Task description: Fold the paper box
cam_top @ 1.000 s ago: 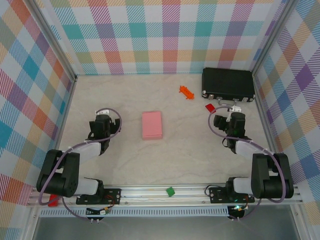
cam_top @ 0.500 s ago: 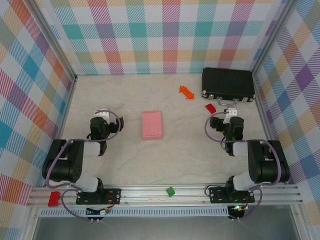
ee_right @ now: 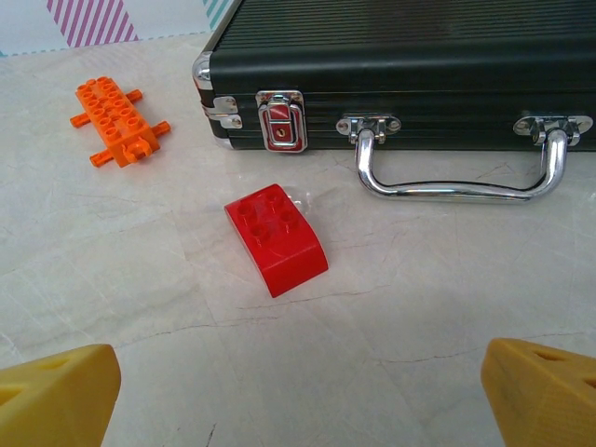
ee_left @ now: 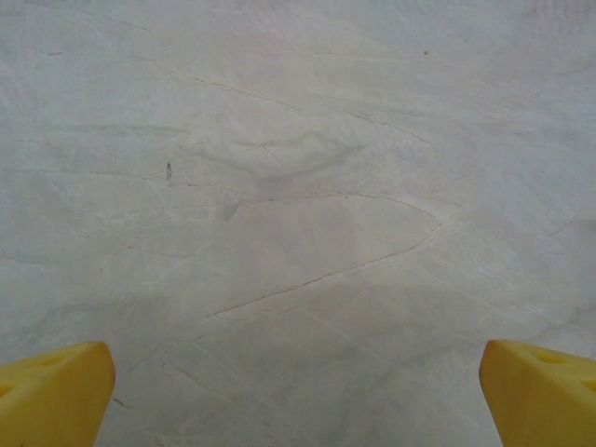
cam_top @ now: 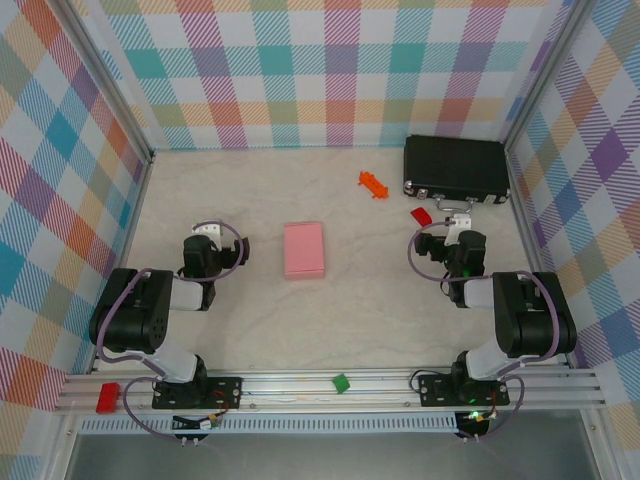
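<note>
The paper box is a small flat pink rectangle lying shut on the marble table, midway between the two arms. My left gripper rests to its left, a clear gap away, and the left wrist view has its yellow fingertips wide apart over bare table. My right gripper sits well to the box's right. It is open with nothing between its fingers and faces a red brick.
A black hard case with a chrome handle lies at the back right. An orange toy piece sits left of the case. A small green bit and a red bit rest on the front rail. Checked walls enclose the table.
Both arms have dipped a little, and the grippers stay low over the table. The pink box has not moved.
</note>
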Available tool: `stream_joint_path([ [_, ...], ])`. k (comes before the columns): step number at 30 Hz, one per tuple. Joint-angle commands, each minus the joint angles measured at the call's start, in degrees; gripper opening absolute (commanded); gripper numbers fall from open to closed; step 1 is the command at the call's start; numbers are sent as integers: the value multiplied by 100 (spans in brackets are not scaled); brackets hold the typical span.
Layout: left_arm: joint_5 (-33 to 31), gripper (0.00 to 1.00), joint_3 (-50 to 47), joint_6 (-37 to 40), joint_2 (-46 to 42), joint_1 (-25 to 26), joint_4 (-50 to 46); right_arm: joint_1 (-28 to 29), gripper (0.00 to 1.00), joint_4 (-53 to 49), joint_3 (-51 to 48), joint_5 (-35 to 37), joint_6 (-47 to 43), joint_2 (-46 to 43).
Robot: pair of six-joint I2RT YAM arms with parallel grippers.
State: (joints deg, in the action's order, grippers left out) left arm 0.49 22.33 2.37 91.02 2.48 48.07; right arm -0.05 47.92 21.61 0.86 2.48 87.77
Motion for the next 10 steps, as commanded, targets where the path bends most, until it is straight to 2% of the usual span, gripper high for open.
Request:
stream_joint_path([
  [1,131,100,108,-12,-21,-41,215,-33,99,56,143,-148,-71,10],
  [10,120,100,110,-17,-23,-38,211,-30,99,94,126,-161,-68,12],
])
